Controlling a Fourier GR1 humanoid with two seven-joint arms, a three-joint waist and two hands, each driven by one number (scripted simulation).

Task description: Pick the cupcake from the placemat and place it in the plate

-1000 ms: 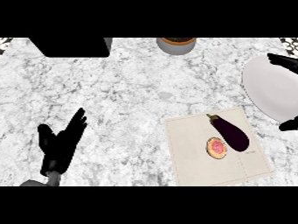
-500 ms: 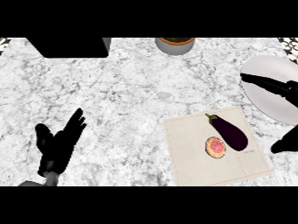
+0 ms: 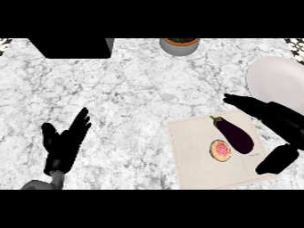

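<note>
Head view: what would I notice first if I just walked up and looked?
Probably the right hand, big and black, open above the right side of the placemat. On that placemat lie a dark purple eggplant and, just left of it, a small pink cupcake. A white plate sits behind at the right edge, and the left hand rests open at lower left.

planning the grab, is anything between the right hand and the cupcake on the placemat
Yes. The eggplant lies on the placemat just right of the cupcake, between it and the open right hand. The plate sits beyond, up and right.
</note>
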